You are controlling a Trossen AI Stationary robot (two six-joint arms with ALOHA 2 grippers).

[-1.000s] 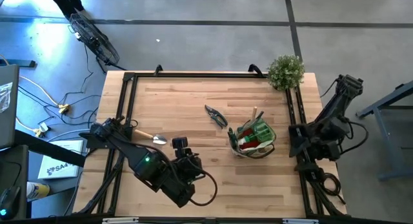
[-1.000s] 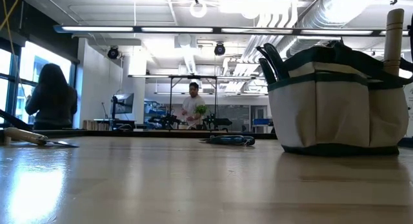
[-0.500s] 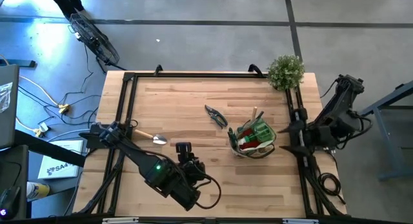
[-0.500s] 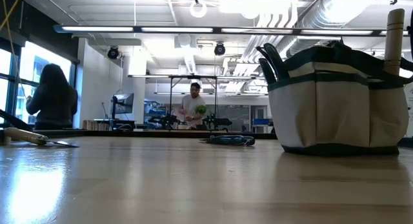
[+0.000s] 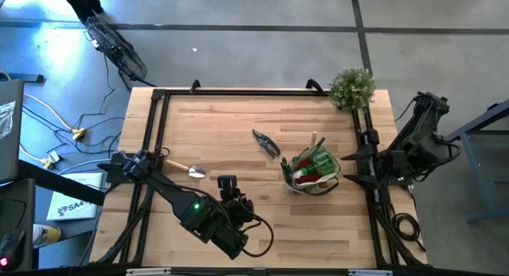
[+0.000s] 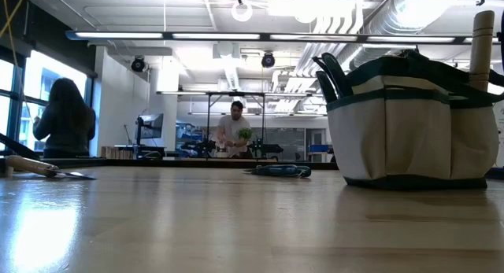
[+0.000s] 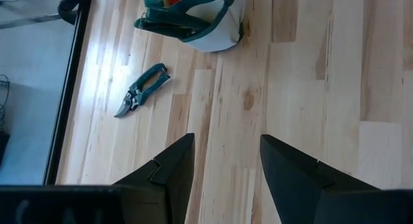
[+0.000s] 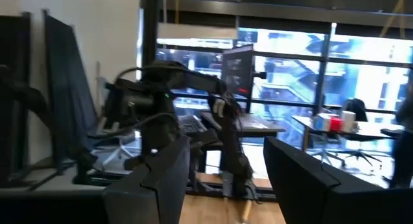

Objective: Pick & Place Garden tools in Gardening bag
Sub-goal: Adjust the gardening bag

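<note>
Left gripper (image 7: 222, 162), jaws apart and empty, hovers over bare surface (image 5: 238, 129); pruning shears (image 5: 266, 142) and the gardening bag (image 5: 312, 171) lie beyond, a trowel (image 5: 187, 169) aside. Right gripper (image 8: 222, 179), parted and empty, is high above the table's edge.

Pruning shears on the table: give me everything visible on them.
The pruning shears have green handles and grey metal blades, seemingly closed. They lie flat on the wooden table, near its centre, diagonal in the high view, apart from the gardening bag. Only the table touches them; neither gripper is near. The left wrist view shows them too.
</note>
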